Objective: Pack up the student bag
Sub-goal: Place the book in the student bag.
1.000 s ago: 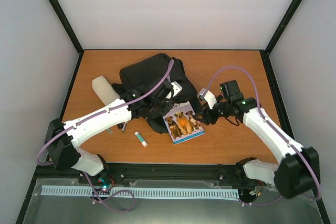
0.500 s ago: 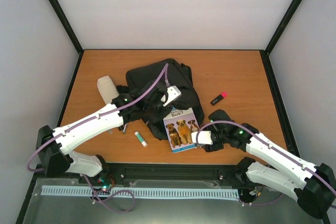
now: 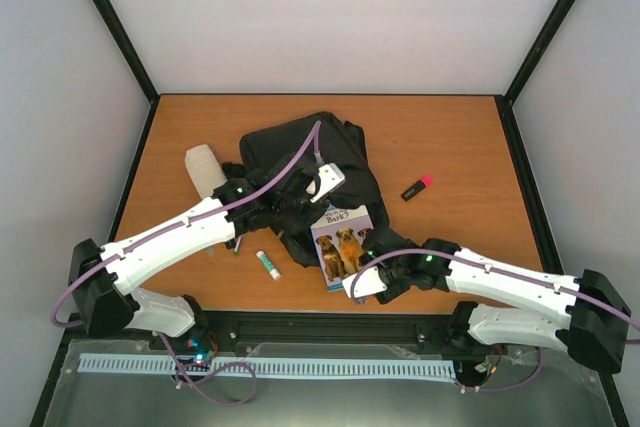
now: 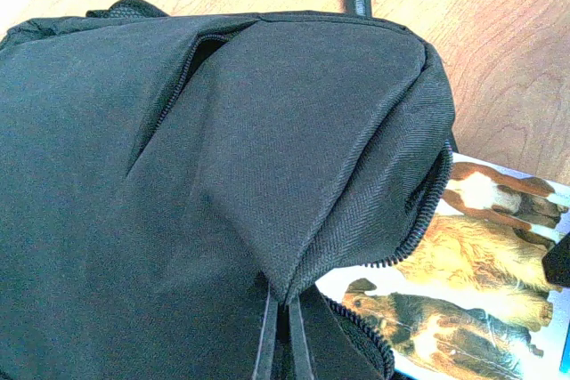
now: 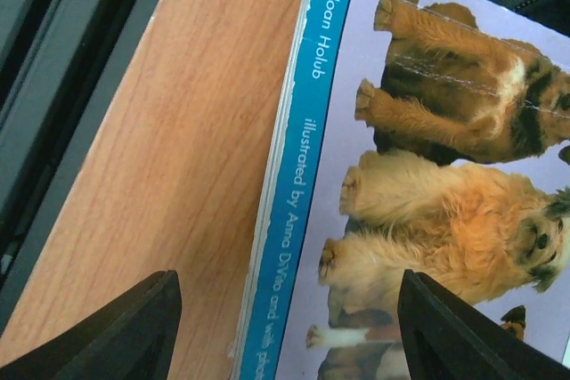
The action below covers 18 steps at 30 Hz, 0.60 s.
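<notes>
- Student bag (image 3: 305,152) sits mid-desk, a bit left of centre, with a zip edge open toward the book.
- Your left gripper (image 3: 312,202) is raised well above the desk, holding up the bag's opening edge, pressed together. In the left wrist view the fabric (image 4: 267,175) draws to a peak at the lower edge, so it reads as pinching bag fabric. The fingertips themselves are hidden.
- Your right gripper (image 5: 285,344) is spread and holding nothing. It hangs low over the near corner of the book, with one finger (image 5: 134,327) over bare desk (image 3: 450,137) and the other over the cover.
- The dog-cover book (image 3: 343,245) lies partly on the desk, its far end inside the bag's open mouth.
- Black highlighter with a pink cap (image 3: 416,188) is right of the bag, apart from it.
- Glue stick (image 3: 267,264) is left of the book, and a white roll (image 3: 205,169) is at the bag's left side.
</notes>
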Each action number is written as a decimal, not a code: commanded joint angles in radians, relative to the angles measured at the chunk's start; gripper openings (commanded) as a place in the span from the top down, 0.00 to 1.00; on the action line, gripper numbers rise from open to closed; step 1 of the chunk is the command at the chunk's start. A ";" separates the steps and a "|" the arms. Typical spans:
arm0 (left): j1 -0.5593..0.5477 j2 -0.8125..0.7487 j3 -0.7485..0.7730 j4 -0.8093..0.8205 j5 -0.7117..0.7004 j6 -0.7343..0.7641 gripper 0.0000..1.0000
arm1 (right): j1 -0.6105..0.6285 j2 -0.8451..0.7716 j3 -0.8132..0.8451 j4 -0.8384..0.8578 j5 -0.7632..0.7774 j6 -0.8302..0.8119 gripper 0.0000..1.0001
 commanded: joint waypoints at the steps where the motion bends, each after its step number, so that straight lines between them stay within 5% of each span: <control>1: -0.005 -0.044 0.050 0.069 0.023 0.016 0.99 | 0.076 0.025 -0.051 0.137 0.172 0.063 0.33; 8: -0.004 -0.049 0.051 0.063 0.044 0.019 0.99 | 0.086 0.069 -0.040 0.325 0.375 0.056 0.52; 18: -0.003 -0.039 0.057 0.057 0.087 0.009 0.99 | 0.084 0.138 -0.070 0.546 0.446 -0.071 0.63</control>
